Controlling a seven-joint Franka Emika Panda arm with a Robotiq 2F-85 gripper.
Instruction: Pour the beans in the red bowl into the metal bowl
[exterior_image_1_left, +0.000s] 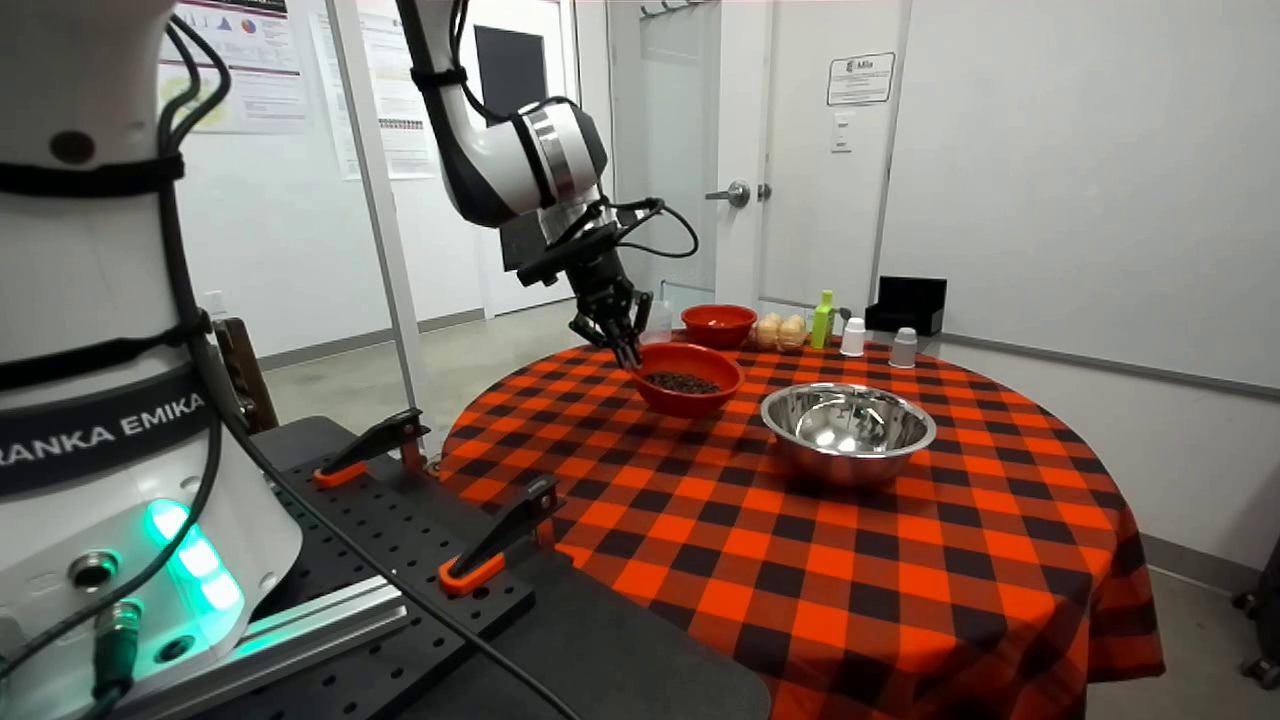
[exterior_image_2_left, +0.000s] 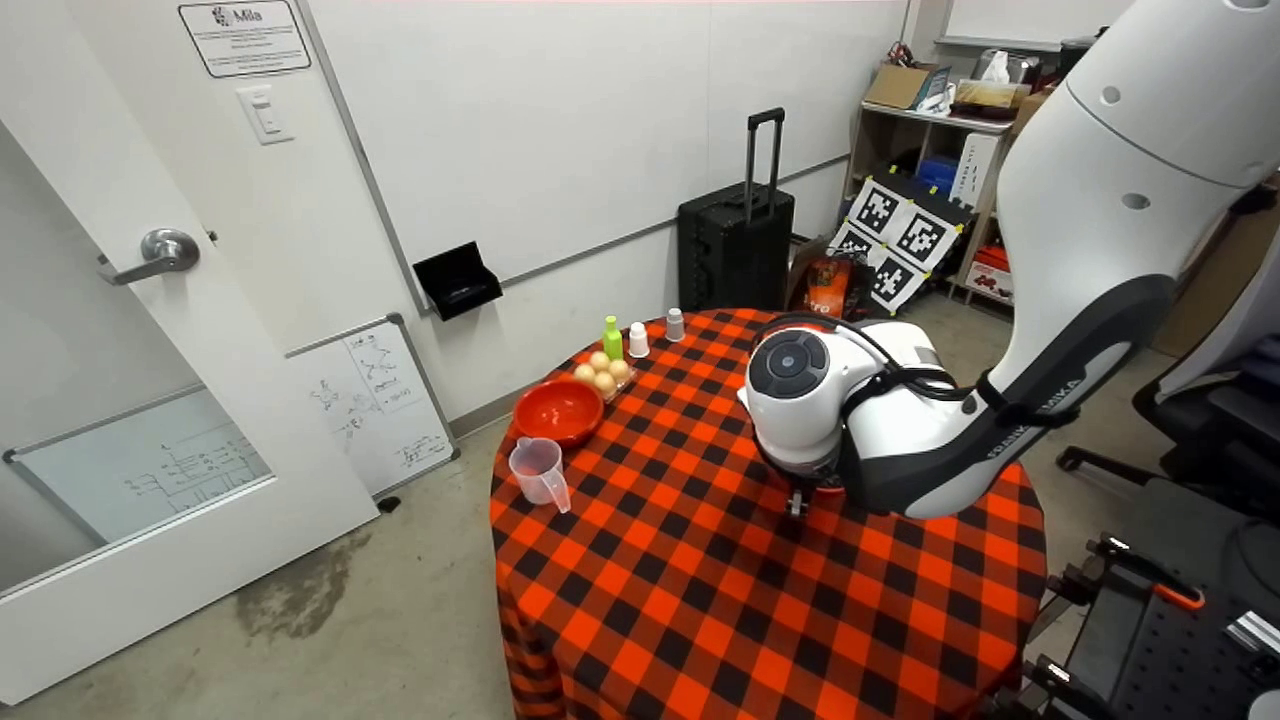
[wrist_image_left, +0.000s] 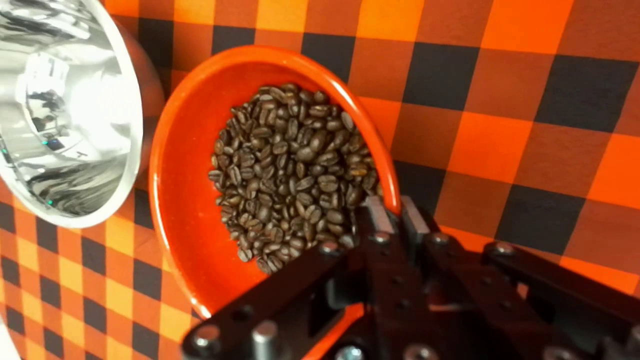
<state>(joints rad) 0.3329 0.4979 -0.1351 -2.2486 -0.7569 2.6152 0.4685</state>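
The red bowl (exterior_image_1_left: 690, 404) holds the beans (exterior_image_1_left: 682, 382), a dark brown heap. In the wrist view the red bowl (wrist_image_left: 187, 195) shows bare wall on its left, and the beans (wrist_image_left: 290, 170) lie toward the gripper side. My gripper (wrist_image_left: 395, 212) is shut on the bowl's rim, one finger inside and one outside. In an exterior view the gripper (exterior_image_1_left: 628, 352) is at the bowl's left edge. I cannot tell whether the bowl touches the cloth. The metal bowl (exterior_image_1_left: 845, 432) stands beside it, with no beans seen in it; it also shows in the wrist view (wrist_image_left: 75, 110).
A brighter orange-red bowl (exterior_image_2_left: 558, 412), a clear measuring jug (exterior_image_2_left: 540, 470), eggs (exterior_image_2_left: 602, 374), a green bottle (exterior_image_2_left: 612, 338) and two small cups (exterior_image_2_left: 638, 340) stand along the table's edge. The arm hides the metal bowl and most of the red bowl in an exterior view.
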